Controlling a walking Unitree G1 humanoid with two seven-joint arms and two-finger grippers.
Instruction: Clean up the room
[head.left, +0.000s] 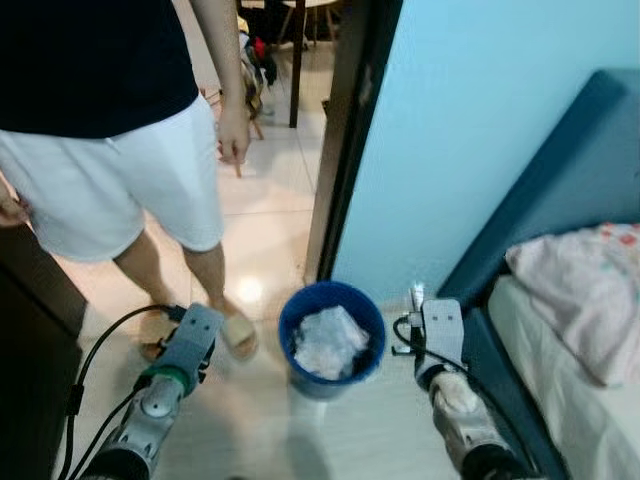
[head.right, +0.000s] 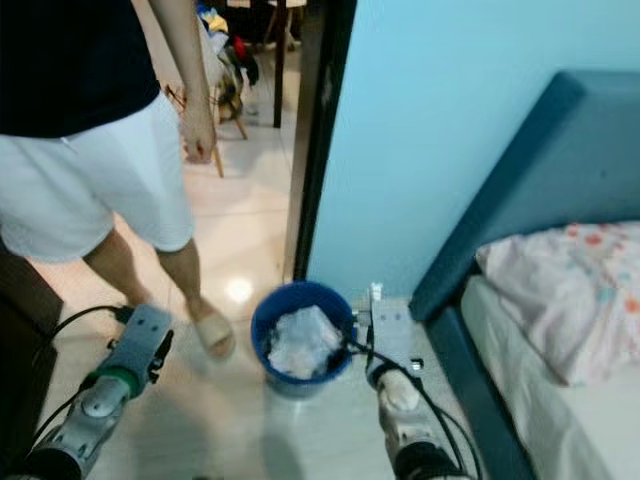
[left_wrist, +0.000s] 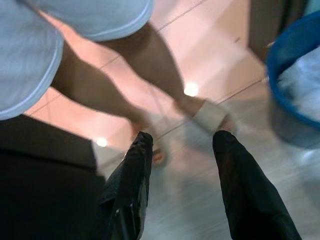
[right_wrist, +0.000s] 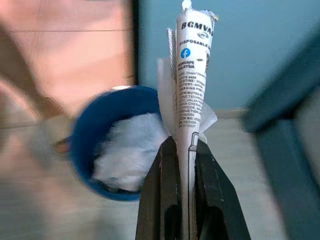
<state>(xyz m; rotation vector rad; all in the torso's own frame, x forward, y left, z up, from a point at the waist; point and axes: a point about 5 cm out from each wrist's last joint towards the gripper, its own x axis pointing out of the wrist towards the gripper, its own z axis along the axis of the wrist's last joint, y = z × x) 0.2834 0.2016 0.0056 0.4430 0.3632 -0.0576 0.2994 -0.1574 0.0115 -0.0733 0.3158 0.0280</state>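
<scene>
**bot_watcher:** One rolled-up printed wrapper (right_wrist: 192, 75) is pinched tight in the right tool (right_wrist: 186, 145), just beside the blue bin (head.left: 331, 342) on the floor.

**tidyup99:** I'd centre it over the rim before letting go. Left tool (left_wrist: 182, 145) gapes empty near the person's sandal (head.left: 238, 333).

Blue bin (head.left: 331, 342) and person's sandalled feet (head.left: 238, 333) on tiled floor (head.left: 262, 250)
</scene>
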